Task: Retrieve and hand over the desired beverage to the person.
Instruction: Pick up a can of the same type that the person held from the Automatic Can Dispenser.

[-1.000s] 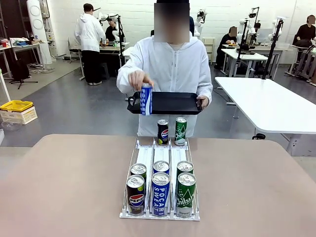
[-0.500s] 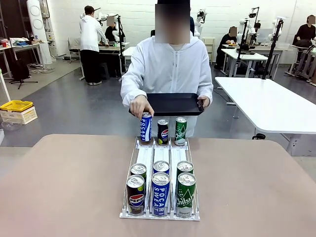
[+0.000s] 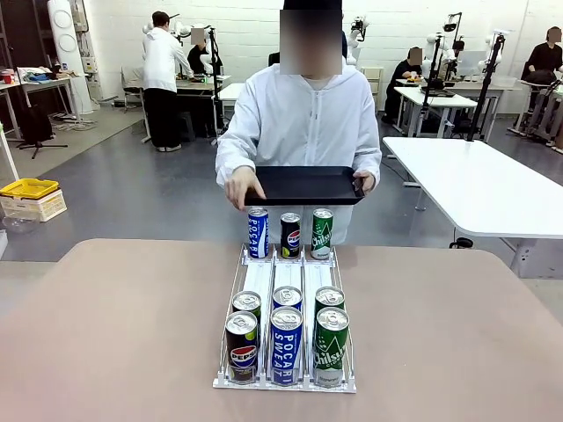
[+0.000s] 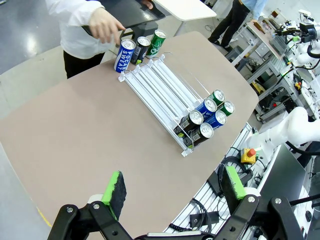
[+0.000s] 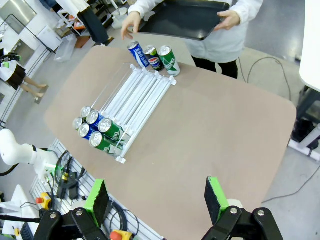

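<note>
Both arms hang high above the bench (image 3: pixel 114 334), wrists tipped down toward it. The left pincer (image 4: pixel 172 176) stands wide with nothing between its green pads, well apart from every can. The right pincer (image 5: pixel 156 189) is just as wide and just as empty.

Across the bench the person (image 3: pixel 303 123) holds a black tray (image 3: pixel 308 186) level at waist height. One hand (image 3: pixel 363 182) grips the tray's end on the picture's right. The free hand (image 3: pixel 239 186) hovers open, palm down, by the tray's other end, above the far cans; whether it touches the tray I cannot tell.

The drinks sit in and behind a white three-lane rack (image 3: pixel 259 277). Six cans crowd its near end, two to a lane: a Pepsi can (image 3: pixel 241 347), a Pocari Sweat can (image 3: pixel 286 345) and a green can (image 3: pixel 331 347) in front, one more behind each. At the far end three stand upright in a row: a blue Pocari can (image 3: pixel 258 232), a dark Pepsi can (image 3: pixel 290 235) and a green Chilsung can (image 3: pixel 322 234).

A second ago the free hand held the blue Pocari can up in front of the tray, and only two cans stood at the far end. Half a second ago that hand was setting it down beside the dark Pepsi can. Now the hand has let go and lifted, and the can stands alone. The tray and the six near cans have not moved.
</note>
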Tool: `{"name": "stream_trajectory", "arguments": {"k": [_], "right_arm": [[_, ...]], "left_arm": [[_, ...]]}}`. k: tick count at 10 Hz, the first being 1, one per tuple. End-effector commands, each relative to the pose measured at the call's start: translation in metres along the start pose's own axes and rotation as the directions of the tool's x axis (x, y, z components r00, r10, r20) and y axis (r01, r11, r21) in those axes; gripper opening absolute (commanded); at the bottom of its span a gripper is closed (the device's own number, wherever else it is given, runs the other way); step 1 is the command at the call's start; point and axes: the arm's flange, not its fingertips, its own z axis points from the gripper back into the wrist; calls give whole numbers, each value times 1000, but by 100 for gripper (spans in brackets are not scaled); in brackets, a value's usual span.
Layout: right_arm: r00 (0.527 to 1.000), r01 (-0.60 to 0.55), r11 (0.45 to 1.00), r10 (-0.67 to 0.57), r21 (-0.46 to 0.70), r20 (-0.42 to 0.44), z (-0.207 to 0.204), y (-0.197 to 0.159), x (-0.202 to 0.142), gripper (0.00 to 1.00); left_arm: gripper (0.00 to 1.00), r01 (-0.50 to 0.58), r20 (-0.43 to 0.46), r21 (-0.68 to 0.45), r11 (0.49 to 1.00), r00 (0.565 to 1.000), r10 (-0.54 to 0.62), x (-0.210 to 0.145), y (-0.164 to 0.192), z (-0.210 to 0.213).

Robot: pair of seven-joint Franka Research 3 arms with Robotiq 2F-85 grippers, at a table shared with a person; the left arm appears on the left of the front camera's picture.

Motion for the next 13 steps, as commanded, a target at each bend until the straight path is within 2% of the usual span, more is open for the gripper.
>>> {"name": "stream_trajectory", "arguments": {"k": [1,7,9,11,12,13], "right_arm": [[1000,-2,1000,2,10,12,-1,-1,2,100],[1000,-2,1000,2,10,12,-1,-1,2,100],[1000,-2,1000,2,10,12,-1,-1,2,100],[1000,-2,1000,2,10,12,-1,-1,2,100],[1000,-2,1000,2,10,12,-1,-1,2,100],[1000,-2,1000,2,10,12,-1,-1,2,100]], "left_arm": [[100,17,9,-10,1000,1000,-17,1,1,2],[100,0,0,0,1000,1000,0,0,0,0],[100,88,-174,23,996,981,-83,18,-49,-40],[100,94,-353,-3,996,931,-89,46,-108,-98],[100,64,-378,20,998,924,-52,60,-140,-128],[100,-16,-353,136,991,933,64,67,-173,-163]]}}
